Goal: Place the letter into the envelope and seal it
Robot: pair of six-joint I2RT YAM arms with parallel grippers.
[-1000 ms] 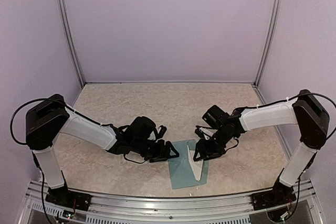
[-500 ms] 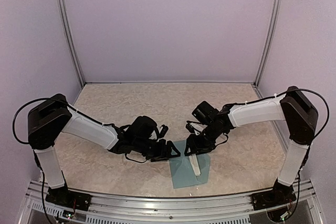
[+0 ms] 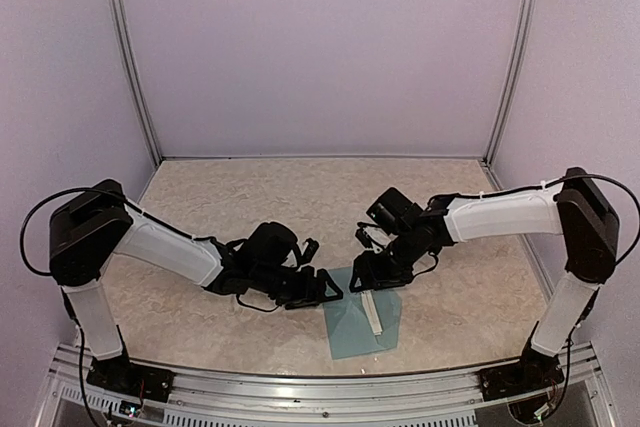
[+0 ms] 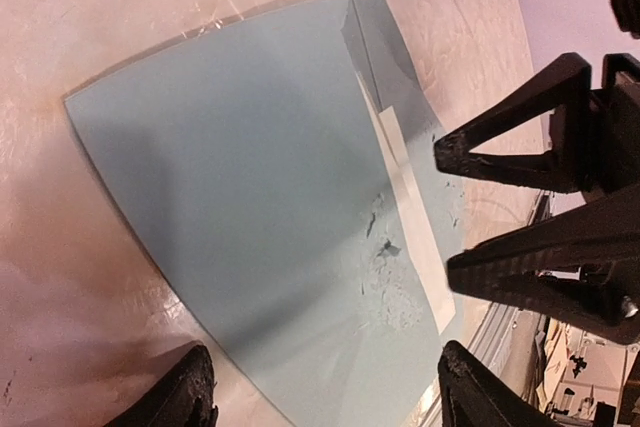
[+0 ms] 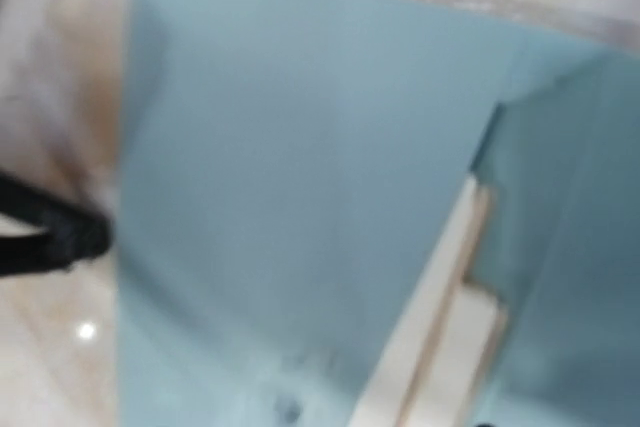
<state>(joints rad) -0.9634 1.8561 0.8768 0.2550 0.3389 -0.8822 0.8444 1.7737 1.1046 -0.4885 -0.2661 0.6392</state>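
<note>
Since a second ago the right gripper [image 3: 372,282] has moved left and slightly away from the front edge, and the pale wedge that stood up from the flat, rectangular teal paper envelope [image 3: 352,332] now shows only as a narrow white strip [image 3: 372,315] lying low on it; the left arm has barely shifted. The envelope lies flat on the beige marbled table [image 3: 250,197] close to the front edge, just right of centre. Its long axis runs near to far with a slight tilt, and one short end points at the arm bases. The white strip follows that axis along the right half, beside a crease, and the left wrist view shows a scuffed patch [image 4: 385,252] next to it. The left gripper [image 3: 325,287] hovers at the envelope's far left corner, fingers [image 4: 185,399] spread wide and gripping nothing. The right gripper sits over the far end, its two black triangular fingers [image 4: 520,147] apart and nothing clamped between them. Its own wrist view is blurred. Beyond stand plain lilac walls [image 3: 320,47].
</note>
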